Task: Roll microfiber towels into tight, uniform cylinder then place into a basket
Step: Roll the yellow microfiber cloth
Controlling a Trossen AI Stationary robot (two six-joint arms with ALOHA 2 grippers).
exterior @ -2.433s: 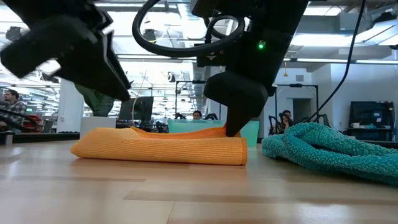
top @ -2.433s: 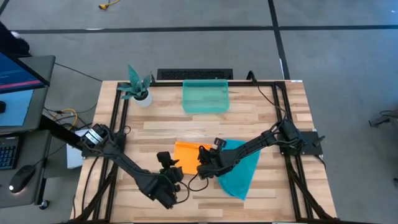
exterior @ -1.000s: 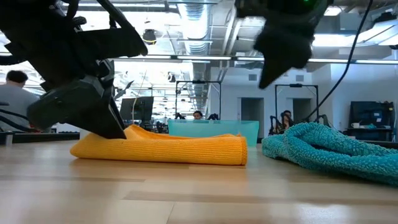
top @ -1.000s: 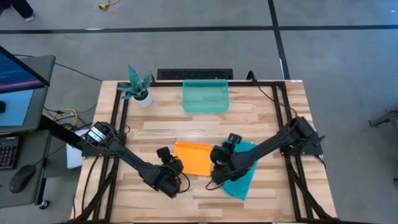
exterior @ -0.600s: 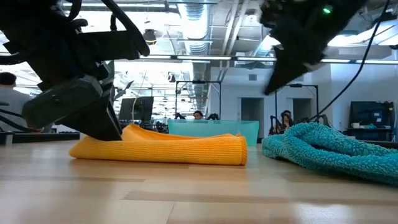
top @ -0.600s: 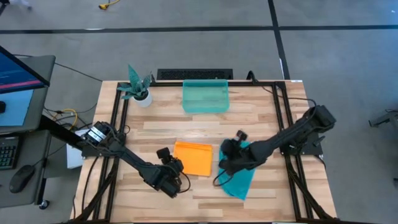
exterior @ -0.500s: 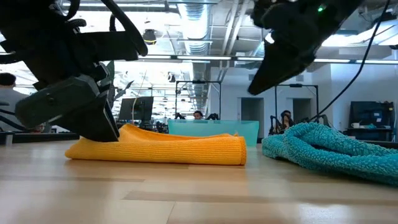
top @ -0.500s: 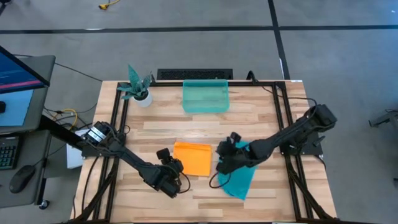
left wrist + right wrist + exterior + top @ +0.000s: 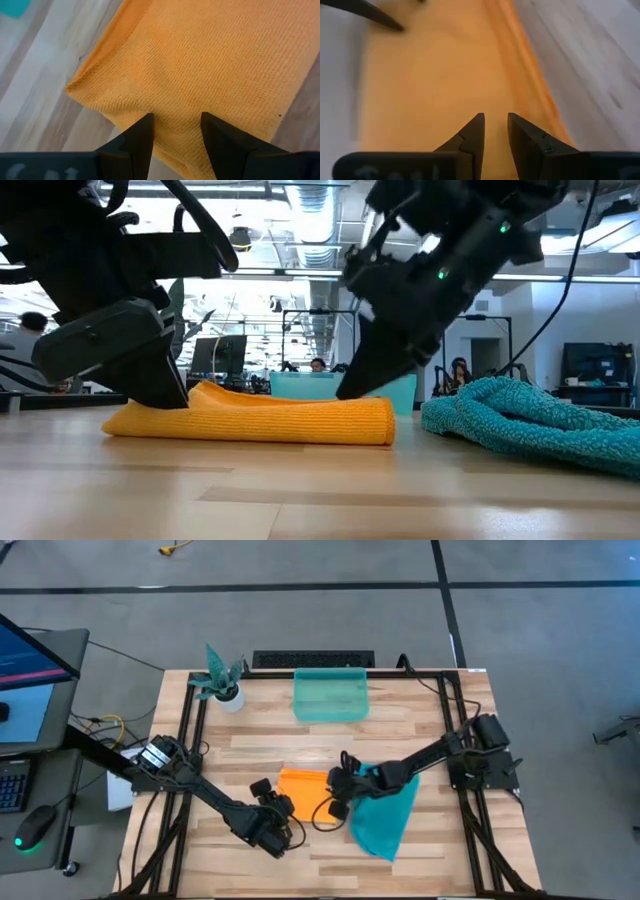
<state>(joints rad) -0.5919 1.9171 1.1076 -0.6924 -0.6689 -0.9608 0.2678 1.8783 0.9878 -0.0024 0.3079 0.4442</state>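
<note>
The orange-yellow towel (image 9: 305,792) lies folded flat on the table's near middle; in the low view (image 9: 260,420) it is a low, thick pad. The teal-blue towel (image 9: 385,815) lies rumpled just right of it. The basket (image 9: 331,697) stands at the far middle. My left gripper (image 9: 284,810) is at the orange towel's near left corner, part open over it. My right gripper (image 9: 330,802) is low over the towel's right edge, its fingers (image 9: 475,131) a narrow gap apart with nothing between them. My left gripper has its two fingers part open at the orange towel's near edge (image 9: 175,117) by the near left corner, not pinching it. The fingers come slanting from the near left, low over the table. Several folded layers sit in the gap, and creases run toward the fingers. The towel lies on the table. My right gripper is right at the towel's right end (image 9: 375,412); I cannot tell whether it touches it.
A teal potted plant (image 9: 222,682) stands at the far left corner. A dark flat bar (image 9: 312,660) lies behind the basket at the far edge. Black frame rails (image 9: 190,740) run along both table sides. Bare wood lies between the towels and the basket.
My right gripper, raised beside the orange towel a second ago, swung toward the table's right over the teal towel. It has since come back left and down to the orange towel's right edge. Both towels lie where they were.
</note>
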